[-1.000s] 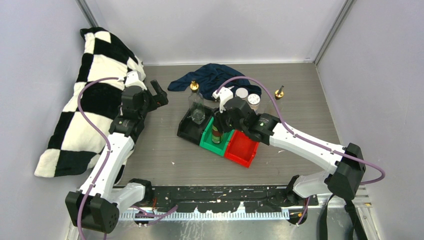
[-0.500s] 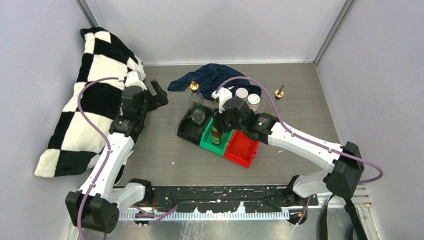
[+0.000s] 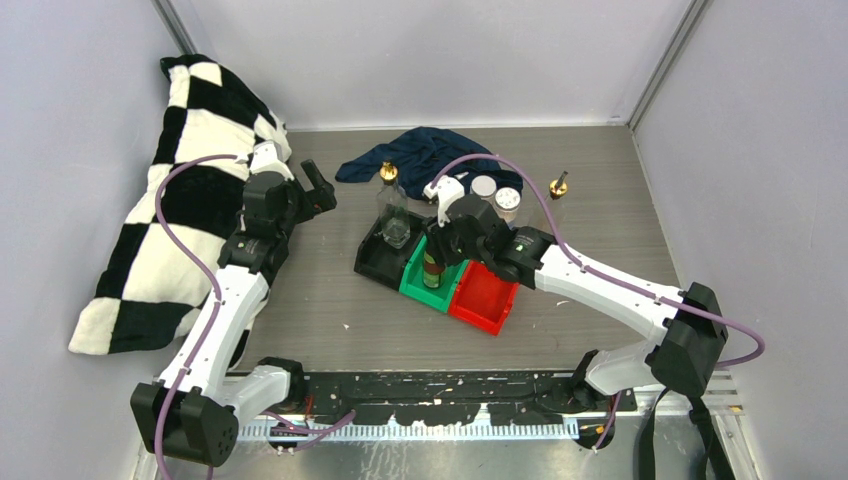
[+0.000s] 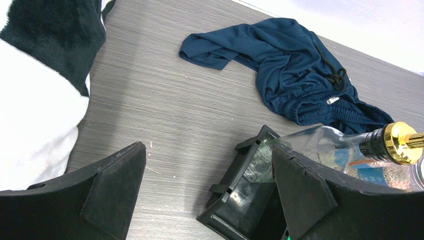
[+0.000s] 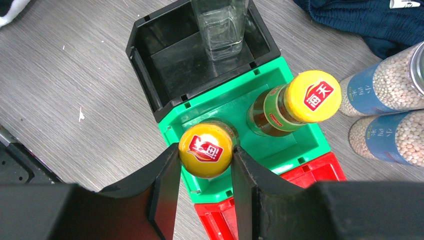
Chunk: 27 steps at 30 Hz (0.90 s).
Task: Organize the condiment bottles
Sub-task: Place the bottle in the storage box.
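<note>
Yellow cap of a dark bottle is pinched between the fingers of the right end effector. It sits in the green bin, next to a second dark bottle. A clear bottle stands in the black bin. Two jars stand on the bench just beside the bins. The left end effector hangs wide open and empty near a blue cloth.

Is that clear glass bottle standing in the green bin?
No, the clear glass bottle stands in the black bin, as the right wrist view shows.
</note>
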Each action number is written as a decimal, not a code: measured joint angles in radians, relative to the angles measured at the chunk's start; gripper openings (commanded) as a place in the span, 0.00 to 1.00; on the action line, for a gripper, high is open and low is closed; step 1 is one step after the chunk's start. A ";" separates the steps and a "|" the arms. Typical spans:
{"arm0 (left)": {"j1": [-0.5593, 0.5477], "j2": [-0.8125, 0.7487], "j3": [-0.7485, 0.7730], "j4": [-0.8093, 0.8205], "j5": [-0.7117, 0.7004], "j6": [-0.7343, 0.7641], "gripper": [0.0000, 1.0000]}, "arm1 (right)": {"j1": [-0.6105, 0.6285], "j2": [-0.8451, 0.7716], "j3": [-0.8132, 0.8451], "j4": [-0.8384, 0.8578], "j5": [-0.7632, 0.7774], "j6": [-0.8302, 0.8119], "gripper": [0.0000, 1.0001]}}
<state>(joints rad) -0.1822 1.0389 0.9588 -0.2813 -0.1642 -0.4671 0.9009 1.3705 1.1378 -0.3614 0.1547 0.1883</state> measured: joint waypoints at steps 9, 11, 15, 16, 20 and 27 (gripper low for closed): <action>0.000 0.001 0.000 0.000 0.000 0.000 0.97 | -0.003 0.014 -0.011 0.005 0.000 0.003 0.01; 0.000 0.001 0.000 0.000 0.000 0.000 0.97 | -0.006 0.016 -0.011 0.009 0.000 0.003 0.01; 0.000 0.003 0.000 0.000 0.000 0.000 0.97 | -0.007 0.018 -0.013 0.016 0.000 0.003 0.01; 0.000 0.003 0.000 0.000 0.000 0.000 0.97 | -0.008 0.018 -0.016 0.018 0.000 0.003 0.01; 0.000 0.003 0.000 0.000 0.000 0.000 0.97 | -0.009 0.018 -0.021 0.029 0.000 0.003 0.01; 0.000 0.003 0.000 0.000 0.000 0.000 0.97 | -0.013 0.018 -0.026 0.041 0.000 0.006 0.01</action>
<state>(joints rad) -0.1822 1.0416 0.9588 -0.2813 -0.1642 -0.4671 0.8883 1.3880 1.1122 -0.3206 0.1551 0.1947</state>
